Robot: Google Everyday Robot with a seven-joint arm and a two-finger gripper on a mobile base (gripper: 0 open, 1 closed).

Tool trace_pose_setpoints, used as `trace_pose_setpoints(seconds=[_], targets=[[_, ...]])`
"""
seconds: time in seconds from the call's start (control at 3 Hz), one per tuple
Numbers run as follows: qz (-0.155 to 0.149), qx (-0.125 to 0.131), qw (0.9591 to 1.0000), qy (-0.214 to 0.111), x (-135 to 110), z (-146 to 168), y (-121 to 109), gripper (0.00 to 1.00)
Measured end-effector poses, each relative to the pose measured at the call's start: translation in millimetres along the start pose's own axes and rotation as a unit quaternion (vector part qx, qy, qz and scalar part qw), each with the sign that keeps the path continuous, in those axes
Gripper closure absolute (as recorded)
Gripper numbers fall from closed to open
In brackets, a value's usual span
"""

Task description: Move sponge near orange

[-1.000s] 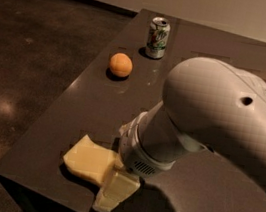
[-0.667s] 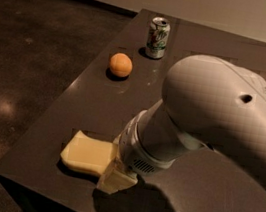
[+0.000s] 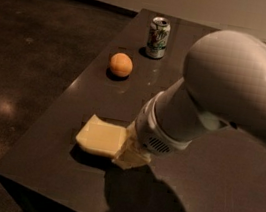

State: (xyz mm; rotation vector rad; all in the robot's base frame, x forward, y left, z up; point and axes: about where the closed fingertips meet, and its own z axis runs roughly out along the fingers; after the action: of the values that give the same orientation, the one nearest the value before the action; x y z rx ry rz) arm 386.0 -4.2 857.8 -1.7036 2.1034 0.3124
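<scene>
The sponge (image 3: 99, 138), a flat pale-yellow slab, is near the table's front left and a shadow shows beneath it, so it is held slightly off the surface. My gripper (image 3: 125, 151) is at the sponge's right edge and shut on it; one pale-yellow finger (image 3: 131, 159) shows below the white wrist, the other is hidden. The orange (image 3: 121, 64) sits on the table farther back, well apart from the sponge.
A green-and-white soda can (image 3: 158, 37) stands upright behind the orange near the far edge. The dark table (image 3: 219, 193) has its left edge (image 3: 58, 100) close to the sponge, with dark floor beyond. My large white arm covers the right side.
The sponge has moved with my gripper away from the front edge, toward the orange, and now sits slightly raised. The orange and can have not moved.
</scene>
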Motion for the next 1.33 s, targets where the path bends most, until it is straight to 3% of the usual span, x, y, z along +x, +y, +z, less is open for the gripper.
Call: trace_pose_setpoints(seconds=[0.33, 0.67, 1.33], targets=[[0.032, 0.048, 0.9983, -0.002, 6, -29, -53, 1.00], [0.058, 0.079, 0.9951, 0.008, 15, -42, -99, 1.00], [0.082, 0.108, 0.9896, 0.048, 27, -29, -149, 1.00]])
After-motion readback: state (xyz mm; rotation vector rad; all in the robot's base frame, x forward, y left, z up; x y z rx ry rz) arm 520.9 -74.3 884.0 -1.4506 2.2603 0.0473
